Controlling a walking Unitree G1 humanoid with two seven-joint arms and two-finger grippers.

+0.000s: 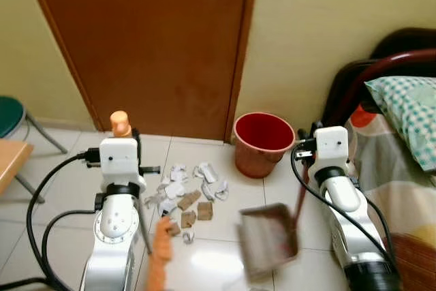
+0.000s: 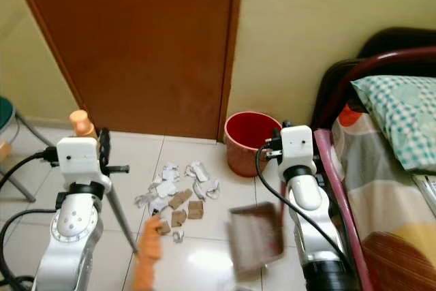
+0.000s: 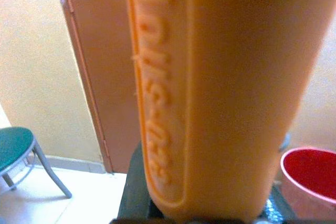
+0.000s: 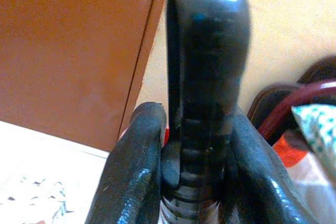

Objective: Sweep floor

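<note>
Between broom (image 1: 161,250) and dustpan (image 1: 268,241), scraps (image 1: 185,194)

Bedroom in a home: bed (image 1: 402,189) with checked pillow (image 1: 407,110), wooden door (image 1: 146,46), tiled floor (image 1: 204,250).

The orange broom handle (image 3: 210,93) carries raised moulded letters running along its length, seen close in the left wrist view. They are blurred and seen at a steep angle, so the word cannot be read. No other text is legible.
</note>
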